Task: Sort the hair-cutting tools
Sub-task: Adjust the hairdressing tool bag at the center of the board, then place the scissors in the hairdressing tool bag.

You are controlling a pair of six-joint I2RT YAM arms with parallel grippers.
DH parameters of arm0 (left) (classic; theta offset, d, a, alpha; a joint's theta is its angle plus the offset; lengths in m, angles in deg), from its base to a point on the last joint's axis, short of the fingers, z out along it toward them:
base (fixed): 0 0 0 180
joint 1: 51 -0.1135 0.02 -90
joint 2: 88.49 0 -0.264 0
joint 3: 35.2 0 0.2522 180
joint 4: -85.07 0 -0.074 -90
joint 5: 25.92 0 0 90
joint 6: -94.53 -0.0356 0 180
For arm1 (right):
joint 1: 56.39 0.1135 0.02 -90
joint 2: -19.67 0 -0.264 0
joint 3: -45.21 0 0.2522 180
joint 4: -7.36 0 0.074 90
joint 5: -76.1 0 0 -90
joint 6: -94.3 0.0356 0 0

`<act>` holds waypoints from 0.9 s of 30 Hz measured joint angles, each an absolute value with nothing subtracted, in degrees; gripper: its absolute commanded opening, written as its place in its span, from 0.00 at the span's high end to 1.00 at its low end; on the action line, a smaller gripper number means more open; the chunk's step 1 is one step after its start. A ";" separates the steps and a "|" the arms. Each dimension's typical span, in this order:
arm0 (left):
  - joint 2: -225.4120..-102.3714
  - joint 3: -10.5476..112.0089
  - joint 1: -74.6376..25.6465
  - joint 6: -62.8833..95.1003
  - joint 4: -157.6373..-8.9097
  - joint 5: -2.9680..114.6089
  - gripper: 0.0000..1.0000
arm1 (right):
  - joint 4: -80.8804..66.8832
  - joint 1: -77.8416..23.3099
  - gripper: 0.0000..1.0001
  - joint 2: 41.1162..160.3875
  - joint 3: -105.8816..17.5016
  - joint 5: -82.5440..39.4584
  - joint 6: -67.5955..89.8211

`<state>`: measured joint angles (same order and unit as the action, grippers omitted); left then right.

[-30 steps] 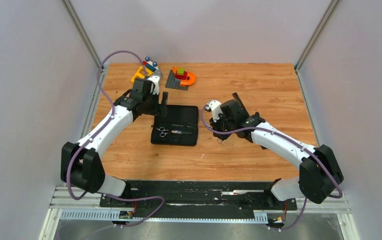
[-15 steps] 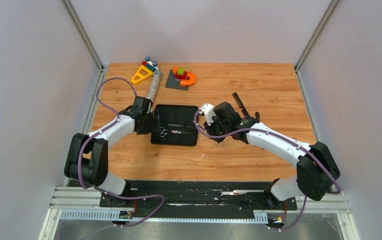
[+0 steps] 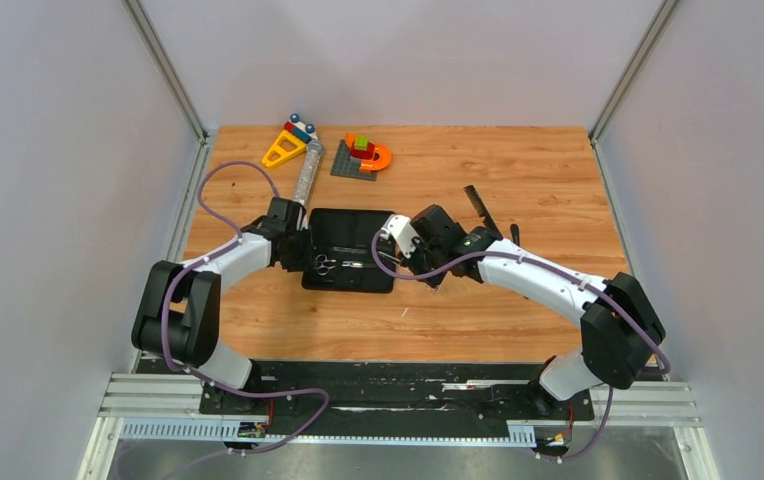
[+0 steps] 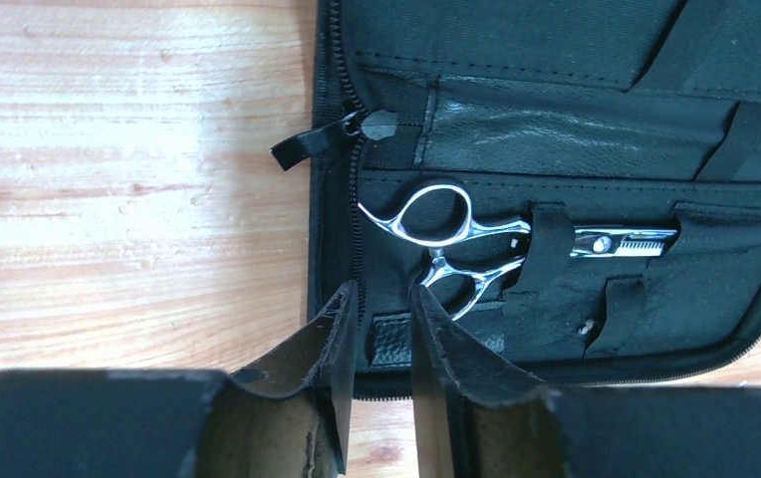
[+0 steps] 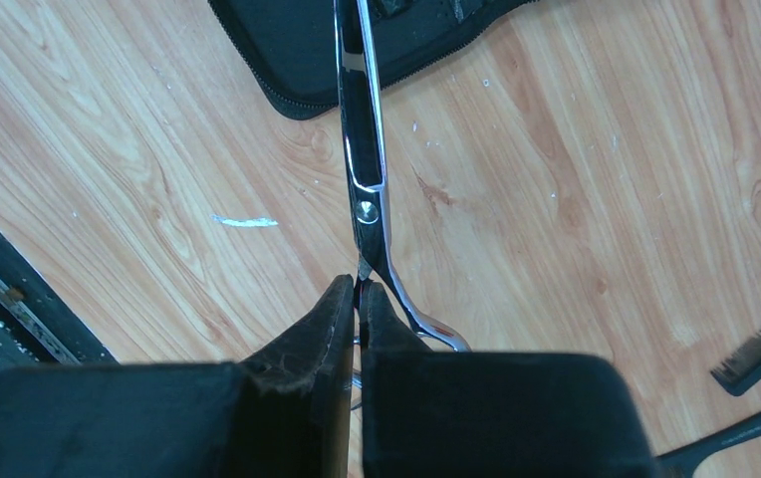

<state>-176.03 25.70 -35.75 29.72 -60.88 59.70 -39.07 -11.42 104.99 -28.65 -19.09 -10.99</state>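
**Gripping scissors over the case's rim**

Right gripper [image 5: 359, 289] is clamped on the silver scissors [image 5: 365, 189], blades crossing the black case's [image 5: 287, 40] zipped edge, with open wooden table [image 5: 556, 149] either side. Second scissors [image 4: 456, 234] sit strapped inside. Left gripper [image 4: 381, 309] straddles the case's rim, barely parted; can't tell if it's pinching.

Looks like a robotics lab test cell to me: plain grey panel walls [image 3: 58, 200] box in a wood-grain desk [image 3: 538, 160], aluminium frame posts [image 3: 163, 62] run up the upper corners, and a white left arm [image 3: 228, 255] and right arm [image 3: 548, 282] with purple cables [image 3: 220, 178] sit bolted to a black rail [image 3: 398, 385] along the bottom of the frame.
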 measured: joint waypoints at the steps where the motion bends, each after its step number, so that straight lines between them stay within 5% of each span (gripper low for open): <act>1: -176.03 25.61 -35.57 29.41 -61.18 59.37 0.71 | -39.81 -11.38 1.00 105.47 -29.33 -18.94 -11.67; 5: -176.03 25.56 -34.35 27.40 -61.95 59.07 0.74 | -43.18 -11.14 1.00 107.79 -32.74 -18.63 -13.81; 12: -176.19 25.37 -29.98 24.23 -63.61 58.32 0.66 | -47.11 -9.83 1.00 111.94 -35.51 -18.02 -15.36; 27: -172.95 25.81 -26.20 26.70 -59.04 61.16 0.28 | -49.47 -8.84 1.00 115.07 -37.48 -16.51 -15.80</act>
<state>-172.95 25.81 -26.20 26.70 -59.04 61.16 -49.47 -8.84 115.07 -37.48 -16.51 -15.80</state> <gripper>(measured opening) 0.678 0.028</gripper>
